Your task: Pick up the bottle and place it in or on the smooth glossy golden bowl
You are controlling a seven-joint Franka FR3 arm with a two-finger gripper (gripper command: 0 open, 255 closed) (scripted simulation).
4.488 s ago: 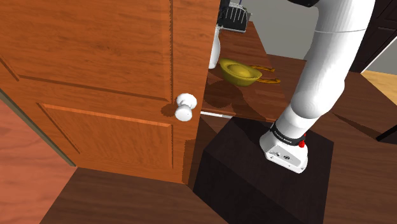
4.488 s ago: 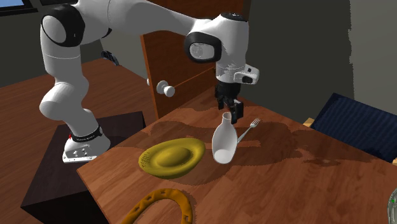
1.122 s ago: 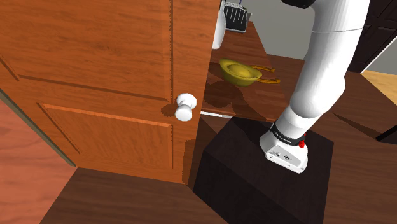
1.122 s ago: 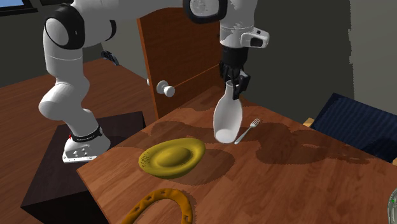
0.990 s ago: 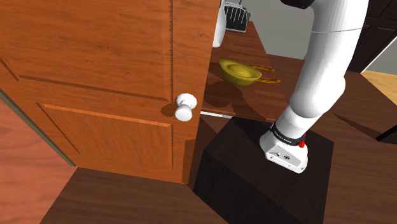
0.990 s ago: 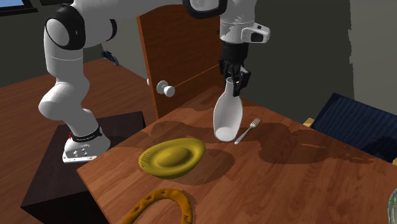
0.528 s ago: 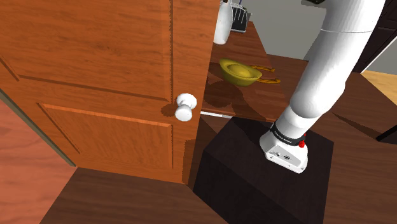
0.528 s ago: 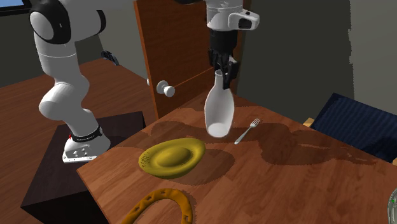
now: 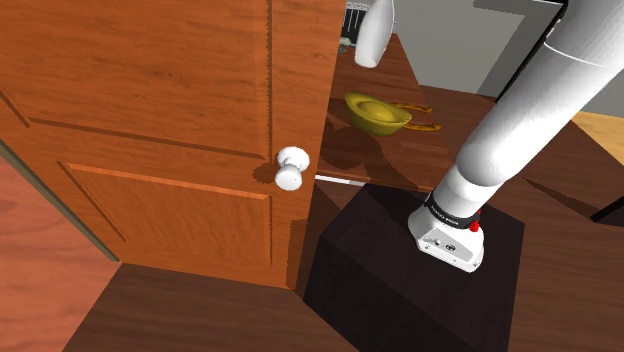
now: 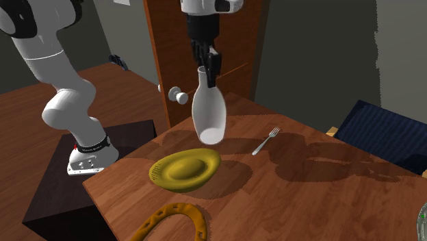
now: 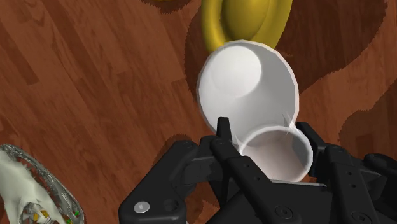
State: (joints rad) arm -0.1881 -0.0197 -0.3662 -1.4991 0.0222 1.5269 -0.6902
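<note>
white bottle (image 10: 208, 115) in hand (image 10: 208, 68) above table (image 10: 311, 198)

Air above the bowl (image 10: 185, 170) stands open. The bottle (image 10: 208, 116), clasped at the neck by the gripper (image 10: 209, 74), hangs clear of the table (image 10: 328, 205) beside the bowl's far rim. A door (image 10: 164, 61) stands close behind the bowl. A fork (image 10: 265, 142) and a horseshoe (image 10: 171, 209) lie flat near the bowl, not touching it.

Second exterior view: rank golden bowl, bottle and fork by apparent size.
1 and 2, no firm order: bowl and bottle look about alike. The bottle is held off the table in the tool, so its nearness to the camera may skew it.
3: fork, clearly smallest.
</note>
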